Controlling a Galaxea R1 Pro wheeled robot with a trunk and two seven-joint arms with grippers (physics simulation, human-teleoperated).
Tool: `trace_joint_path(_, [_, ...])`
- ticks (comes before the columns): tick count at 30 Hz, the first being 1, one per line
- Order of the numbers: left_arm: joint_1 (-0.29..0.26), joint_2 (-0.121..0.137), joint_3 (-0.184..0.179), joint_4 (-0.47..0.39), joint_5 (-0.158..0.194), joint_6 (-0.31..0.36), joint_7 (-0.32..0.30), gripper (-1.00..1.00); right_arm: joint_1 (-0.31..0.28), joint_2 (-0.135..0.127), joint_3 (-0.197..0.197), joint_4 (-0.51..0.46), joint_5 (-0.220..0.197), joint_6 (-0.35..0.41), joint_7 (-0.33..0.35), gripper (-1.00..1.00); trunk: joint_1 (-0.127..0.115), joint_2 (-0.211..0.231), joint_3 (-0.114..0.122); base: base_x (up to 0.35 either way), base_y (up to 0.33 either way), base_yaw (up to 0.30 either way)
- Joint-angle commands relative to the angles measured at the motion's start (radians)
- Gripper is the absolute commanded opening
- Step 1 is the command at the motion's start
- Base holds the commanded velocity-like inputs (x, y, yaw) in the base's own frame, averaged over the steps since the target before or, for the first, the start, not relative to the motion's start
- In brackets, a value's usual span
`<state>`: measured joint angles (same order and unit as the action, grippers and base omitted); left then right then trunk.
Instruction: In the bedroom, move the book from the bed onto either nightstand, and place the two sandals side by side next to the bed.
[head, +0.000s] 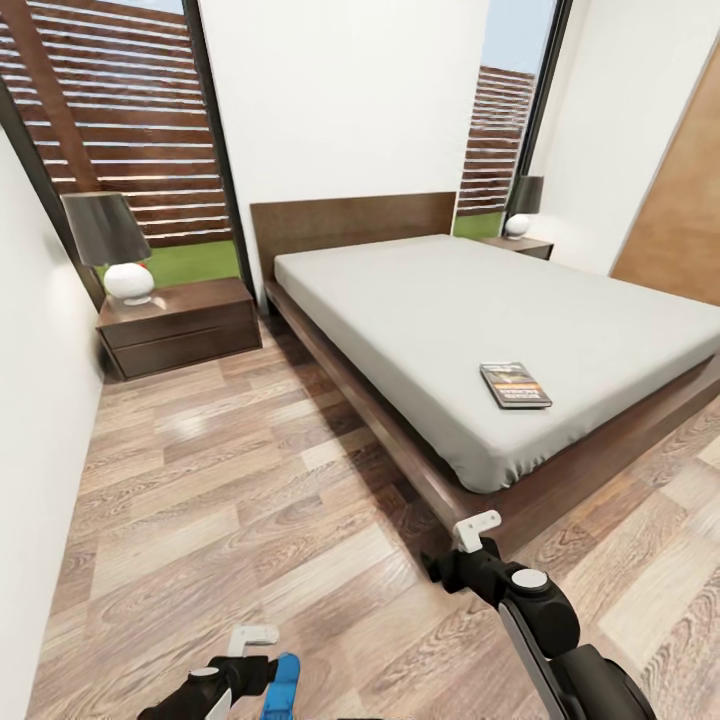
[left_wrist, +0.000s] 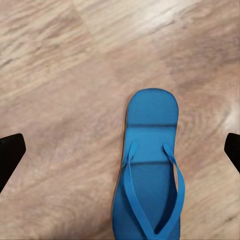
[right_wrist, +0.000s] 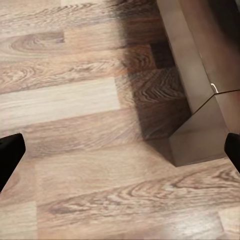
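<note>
Floor (head: 220, 470): light brown wood planks with strong grain and a soft sheen, running from the robot up to the bed and the far wall.
Left gripper (left_wrist: 120, 155): low over the floor, well short of the bed's foot; fingertips (left_wrist: 11, 150) sit at opposite edges of the left wrist view, so the jaws are spread wide and hold nothing.
Sandal (left_wrist: 150, 165): bright blue flip-flop, flat on the planks, sole down and straps up, between the spread fingers without touching either; in the head view it shows just beside the left gripper.
Right gripper (right_wrist: 120, 150): above bare floor close to the bed's near corner; jaws wide apart, nothing between them.
Bed (head: 560, 480): dark brown frame and headboard, plain pale grey mattress; its corner block casts a shadow on the planks.
Book (head: 515, 385): lying flat on the mattress near the bed's foot edge, dark cover up.
Near nightstand (head: 180, 325): left of the bed's head, against the window; lamp (head: 110, 245) on top.
Far nightstand (head: 520, 245): beyond the bed's other side, with its own lamp.
Room: white walls, tall dark-framed windows (head: 130, 130), wooden door (head: 680, 210) right of the bed.
</note>
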<state>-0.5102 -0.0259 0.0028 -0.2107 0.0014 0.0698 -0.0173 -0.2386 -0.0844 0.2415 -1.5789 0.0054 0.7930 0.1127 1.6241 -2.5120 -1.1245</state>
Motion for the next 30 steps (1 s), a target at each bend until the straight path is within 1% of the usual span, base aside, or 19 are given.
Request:
trace_joint_path(1, [0.0, 0.0, 0.0, -0.003, 0.0, 0.005, -0.002, 1.0, -0.001, -0.001, 0.0, -0.001, 0.001, 0.004, 0.002, 1.0, 0.0, -0.001, -0.005, 0.0, 0.0, 0.0])
trace_joint_path(6, [0.0, 0.0, 0.0, -0.003, 0.0, 0.001, -0.002, 1.0, -0.001, -0.003, 0.001, -0.002, 0.001, 0.004, 0.002, 1.0, 0.002, -0.002, -0.024, 0.0, 0.0, 0.0])
trace_joint_path(10, [0.0, -0.001, 0.0, -0.003, 0.0, -0.002, -0.002, 1.0, -0.001, -0.001, 0.003, -0.002, 0.001, 0.004, 0.002, 1.0, 0.002, -0.002, -0.024, 0.0, 0.0, 0.0])
trace_joint_path(24, [0.0, -0.005, -0.005, -0.004, -0.001, -0.006, -0.001, 1.0, -0.001, -0.004, 0.005, -0.002, 0.001, 0.005, 0.002, 1.0, 0.002, -0.002, -0.024, 0.0, 0.0, 0.0])
trace_joint_path(30, [0.001, -0.006, -0.006, -0.004, -0.001, -0.009, -0.001, 1.0, -0.001, -0.005, 0.005, -0.001, 0.001, 0.004, 0.002, 1.0, 0.005, -0.003, -0.047, 0.0, 0.0, 0.0])
